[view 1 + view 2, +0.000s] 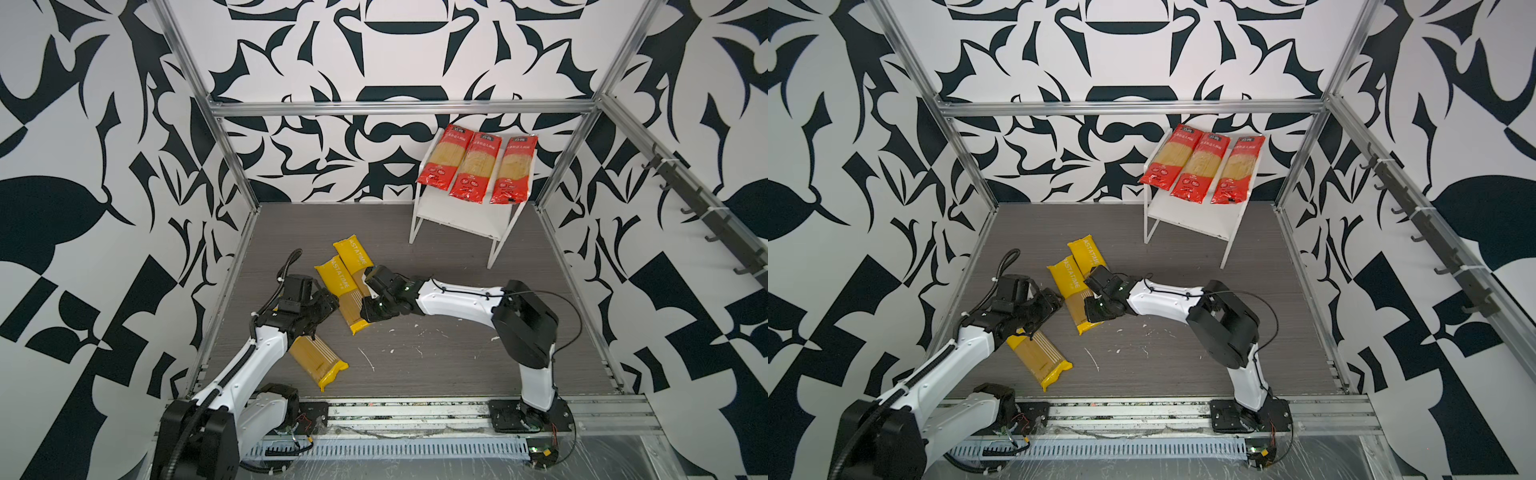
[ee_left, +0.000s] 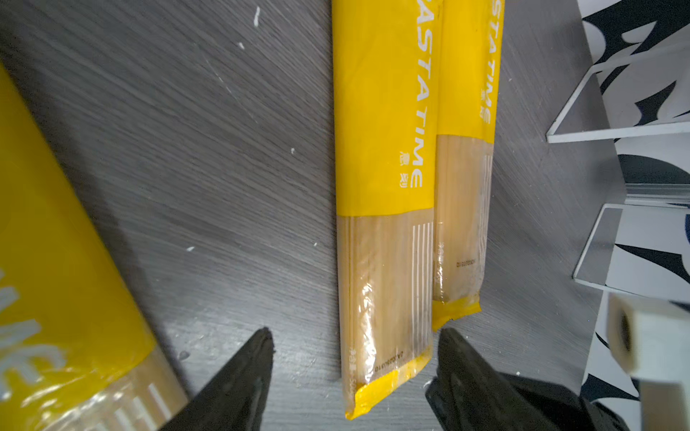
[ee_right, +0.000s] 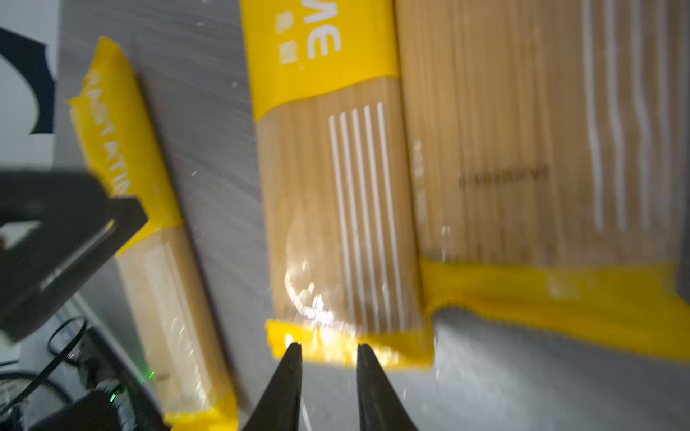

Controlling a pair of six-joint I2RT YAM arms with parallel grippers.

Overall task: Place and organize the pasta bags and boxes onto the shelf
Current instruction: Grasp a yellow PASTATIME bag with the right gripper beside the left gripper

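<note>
While we look from the front edge of the grey table (image 1: 457, 365) toward the back, the nearest yellow-ended packet (image 1: 318, 359) lies flat at the left, partly under the left arm. Just past it, the left gripper (image 2: 353, 334) hovers low with its jaws spread wide and empty, beside the near end of the middle yellow packet (image 1: 336, 280).

From the right, the right gripper (image 3: 329, 347) reaches across to that same packet. Its jaws stand only narrowly apart, tips at the packet's yellow end seal, and we see nothing pinched yet. A third yellow packet (image 1: 353, 253) lies alongside, touching the middle one.

Farther back on the right stands the white shelf (image 1: 461, 218). Three red-ended packets (image 1: 476, 168) fill its top board side by side, and its lower tier is bare.

We judge the step in hand to be picking up the middle yellow packet. Next the right jaws must close firmly on it, lift it without dragging its neighbour, and slide it flat into the lower tier.
</note>
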